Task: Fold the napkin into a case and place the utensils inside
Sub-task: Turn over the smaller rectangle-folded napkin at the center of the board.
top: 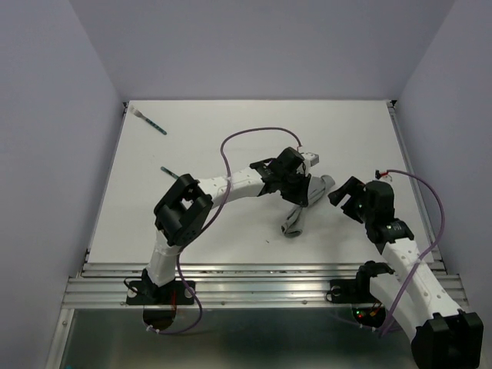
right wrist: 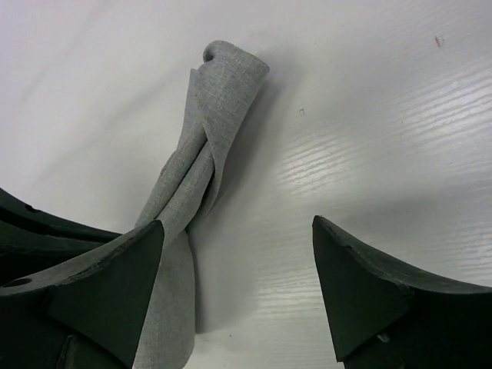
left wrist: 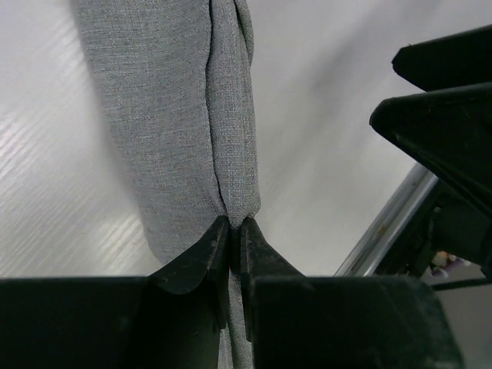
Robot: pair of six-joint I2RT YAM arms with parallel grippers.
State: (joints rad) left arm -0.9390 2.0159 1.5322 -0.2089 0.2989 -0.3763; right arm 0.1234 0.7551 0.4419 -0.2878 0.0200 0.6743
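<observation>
**Left claw**: clenched. On its wrist camera I see both fingers pressed together on a fold of the napkin. 2 layers of grey cloth run up out of the pinch, with a dark line between them. I record this as a firm grasp on the napkin's middle.

**Right claw**: released. Its fingers stand wide apart with nothing between them. In the overhead view it sits just to the right of the napkin. On its own camera the cloth passes beside and beneath 1 finger. I cannot tell whether that finger touches it.

**Napkin:** gathered into a narrow, twisted strip. Its middle is in the left claw. 1 part trails from there toward the near edge, and its free end lies on the table. The other runs toward the back right.

**Utensils**: both lie on the table well apart from the napkin, on its left. 1 sits far beyond it toward the back left corner, white end outward. Of the other I see only a short teal length, as the left arm hides the rest.
</observation>
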